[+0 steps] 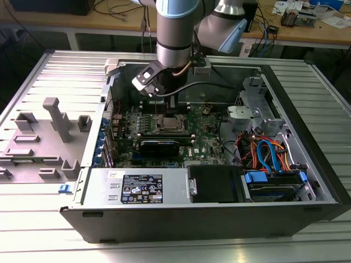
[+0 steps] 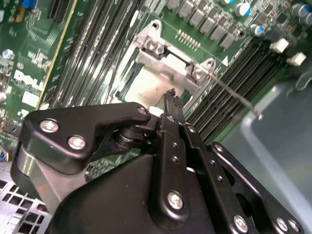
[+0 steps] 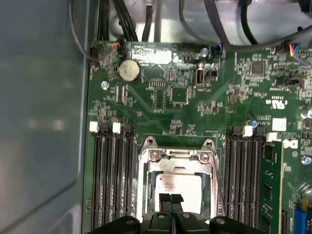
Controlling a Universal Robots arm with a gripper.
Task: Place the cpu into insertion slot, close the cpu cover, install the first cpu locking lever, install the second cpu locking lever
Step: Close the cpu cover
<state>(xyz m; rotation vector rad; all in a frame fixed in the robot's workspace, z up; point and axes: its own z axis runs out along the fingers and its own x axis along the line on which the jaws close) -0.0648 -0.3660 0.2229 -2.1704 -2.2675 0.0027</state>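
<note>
First wrist view: the tool (image 3: 170, 199) points straight down over the cpu (image 3: 179, 184).

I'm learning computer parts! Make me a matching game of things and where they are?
1 round silver coin battery
2 small square silvery-grey cpu
3 black robot hand
4 grey plastic holder

A outside the black computer case
B over the cpu
C inside the window of the silvery cover
D on the green board, apart from the cpu

Pairs: 1-D, 2-C, 3-B, 4-A
</note>
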